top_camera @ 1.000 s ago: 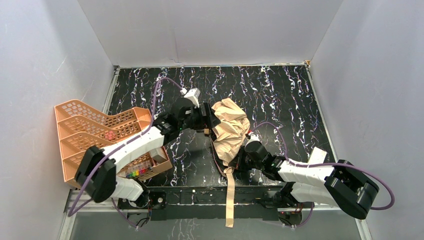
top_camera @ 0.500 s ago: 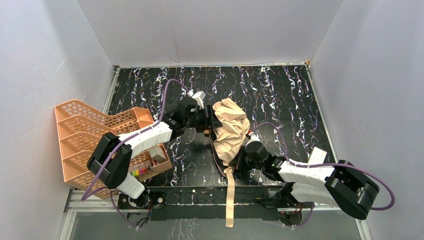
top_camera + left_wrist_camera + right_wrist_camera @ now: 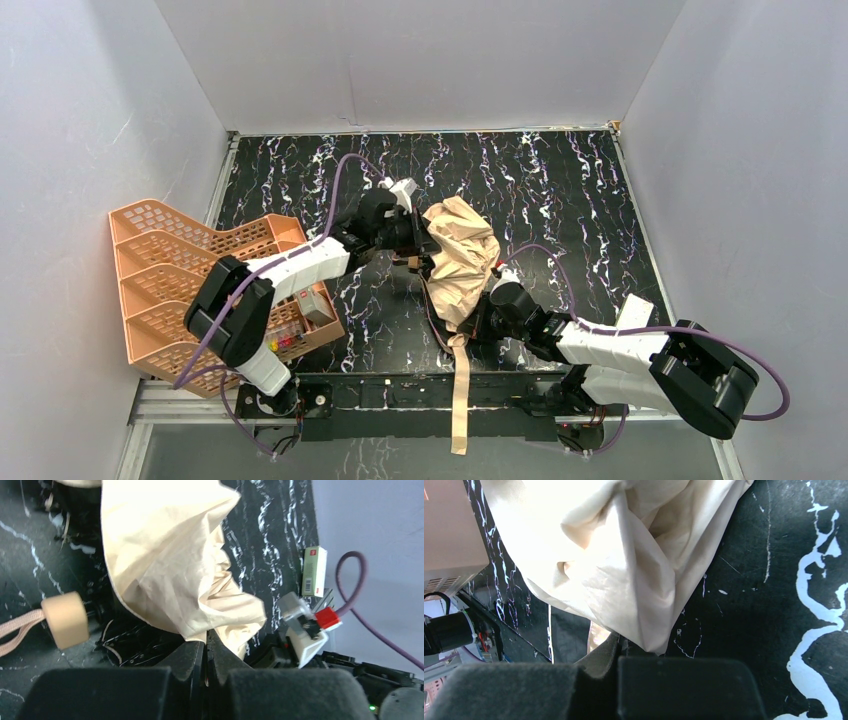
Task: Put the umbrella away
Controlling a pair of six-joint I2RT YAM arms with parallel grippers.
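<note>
The umbrella (image 3: 460, 252) lies crumpled mid-table, its tan canopy (image 3: 165, 560) bunched up and black ribs showing beneath. Its tan handle (image 3: 65, 620) lies by the canopy's left side, and a tan strap (image 3: 460, 390) trails toward the front edge and hangs over it. My left gripper (image 3: 418, 243) is at the canopy's left side, shut on a fold of the fabric edge (image 3: 206, 636). At the canopy's near end my right gripper (image 3: 478, 320) is shut on a corner of the cloth (image 3: 624, 647). The shaft is hidden under the fabric.
An orange mesh tray rack (image 3: 190, 275) stands at the left edge, with a small box of coloured items (image 3: 290, 335) by its near corner. A small white and red carton (image 3: 315, 571) lies near the right arm (image 3: 632, 312). Purple cables loop from both arms.
The left gripper has closed on the canopy's edge, and the left arm's elbow has swung right and nearer the umbrella. The right arm and the canopy have stayed put.
</note>
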